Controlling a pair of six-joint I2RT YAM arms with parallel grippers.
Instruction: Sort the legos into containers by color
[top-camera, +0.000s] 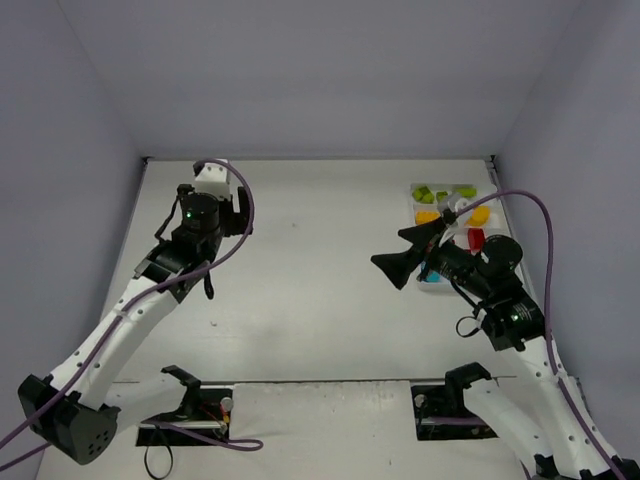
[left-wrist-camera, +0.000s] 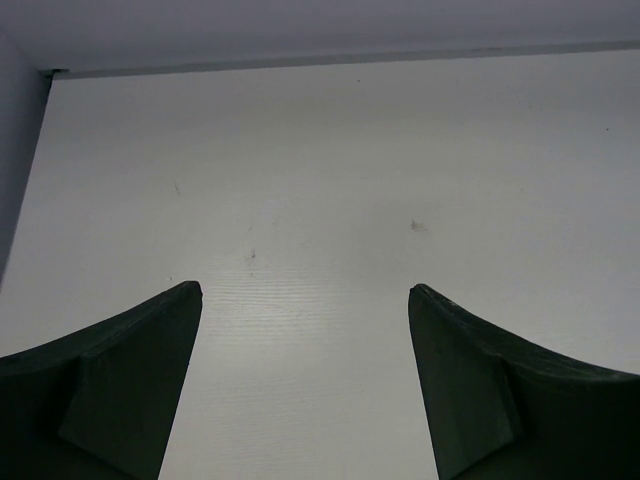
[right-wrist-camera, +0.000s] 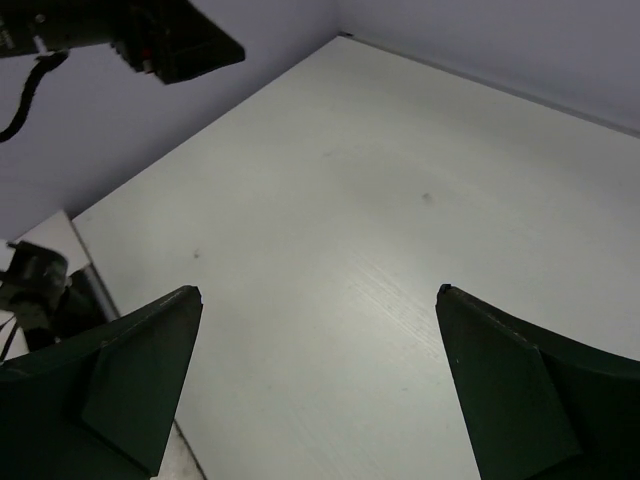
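The legos (top-camera: 432, 194) lie grouped by colour in the containers (top-camera: 412, 204) at the desk's (top-camera: 300, 260) far right corner. Sorting looks finished, so the left tool (left-wrist-camera: 305, 292) and right tool (right-wrist-camera: 318, 292) gape wide, empty.

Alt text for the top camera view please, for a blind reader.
Green, yellow-orange, red and cyan legos lie in a white tray, far right on the table. The right hand hangs open by its left edge; the left arm reaches far left.
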